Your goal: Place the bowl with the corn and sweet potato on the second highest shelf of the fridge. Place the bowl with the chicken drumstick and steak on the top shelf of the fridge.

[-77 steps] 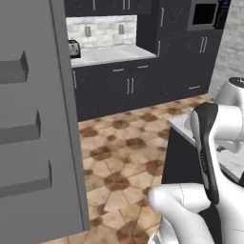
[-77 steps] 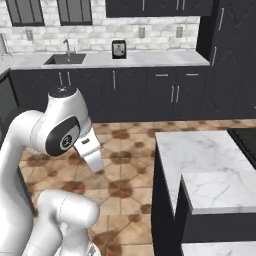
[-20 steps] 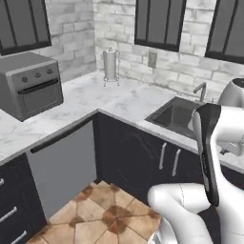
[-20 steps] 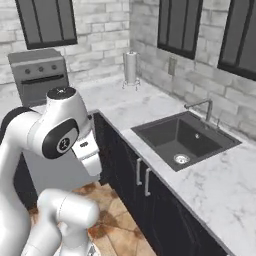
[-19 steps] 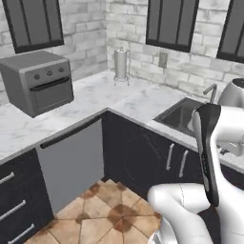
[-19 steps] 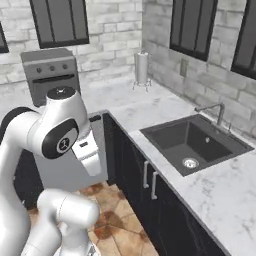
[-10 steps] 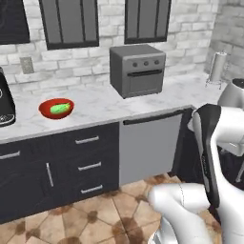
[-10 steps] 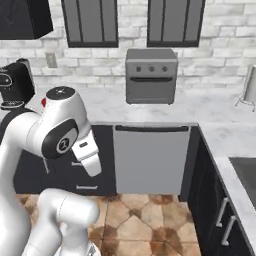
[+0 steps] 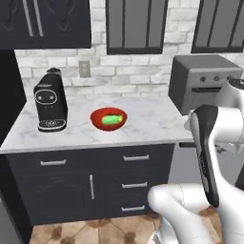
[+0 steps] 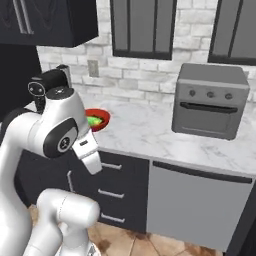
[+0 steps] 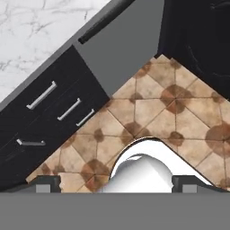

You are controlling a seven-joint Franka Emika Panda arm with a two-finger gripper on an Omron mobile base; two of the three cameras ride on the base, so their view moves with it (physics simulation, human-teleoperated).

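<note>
Left base view now faces a marble counter after swinging round from the sink corner; bowl with the corn sitting mid-counter, right of the coffee machine. Gripper wide open, empty (aimed at floor). Fetching next, probably.

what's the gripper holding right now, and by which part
Nothing is held. The gripper is open over the tiled floor; the red bowl with the corn sits untouched on the counter.
</note>
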